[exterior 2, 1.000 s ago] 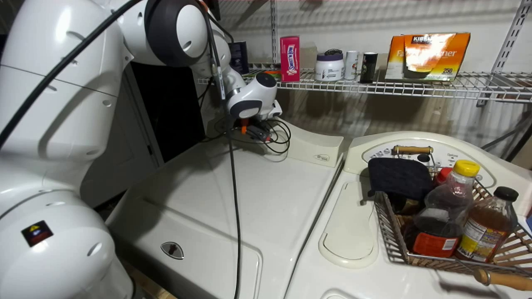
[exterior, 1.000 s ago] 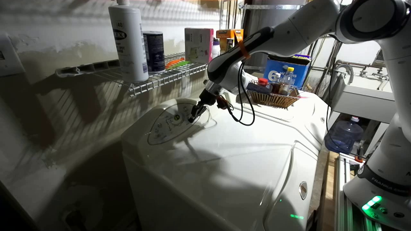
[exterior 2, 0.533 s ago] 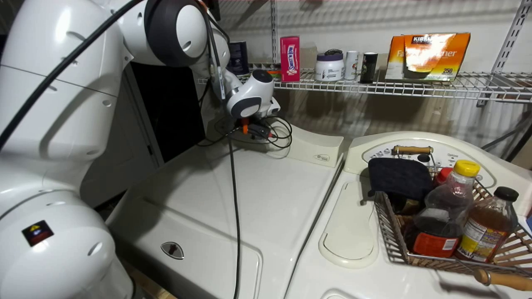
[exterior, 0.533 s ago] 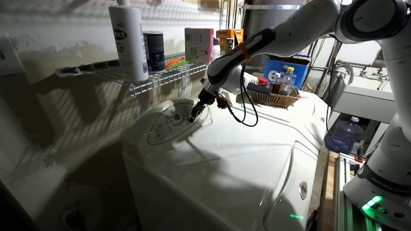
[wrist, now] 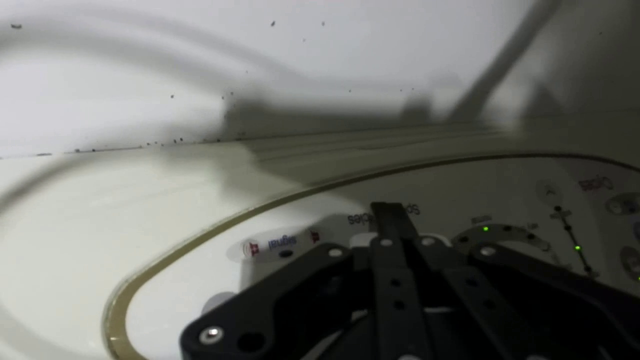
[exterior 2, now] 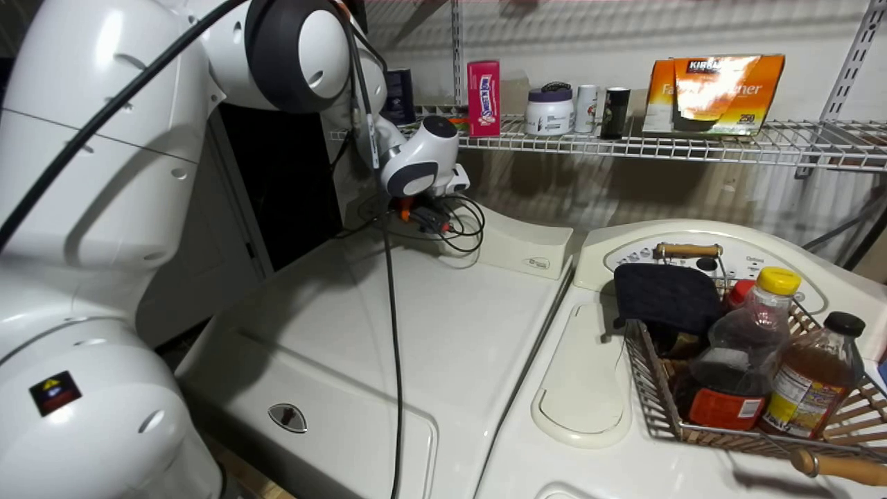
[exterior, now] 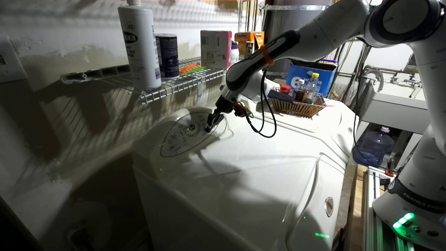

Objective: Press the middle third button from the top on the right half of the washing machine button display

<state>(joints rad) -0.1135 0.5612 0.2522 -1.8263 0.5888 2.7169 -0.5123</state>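
Observation:
The glossy white washing machine (exterior: 251,170) fills the middle of both exterior views (exterior 2: 429,312). Its oval button display (exterior: 179,141) is on the raised back part. In the wrist view the display (wrist: 450,190) appears upside down, with green lights lit on the right and a signal button (wrist: 282,243) on the left. My black gripper (exterior: 208,130) points down at the display's end nearer the basket. In the wrist view the gripper (wrist: 387,205) is shut and empty, its fingertips together over printed lettering. A pale button (wrist: 362,240) is mostly hidden behind the fingers. I cannot tell whether the tips touch the panel.
A wire shelf (exterior: 181,83) with a white bottle (exterior: 139,48), a can and boxes hangs above the display. A basket (exterior 2: 651,388) with bottles stands on the neighbouring white appliance (exterior 2: 582,374). A black cable (exterior: 273,118) loops beside the wrist.
My arm and gripper have shifted only slightly. The tips stay by the same end of the display, and the cable loop has swung a little.

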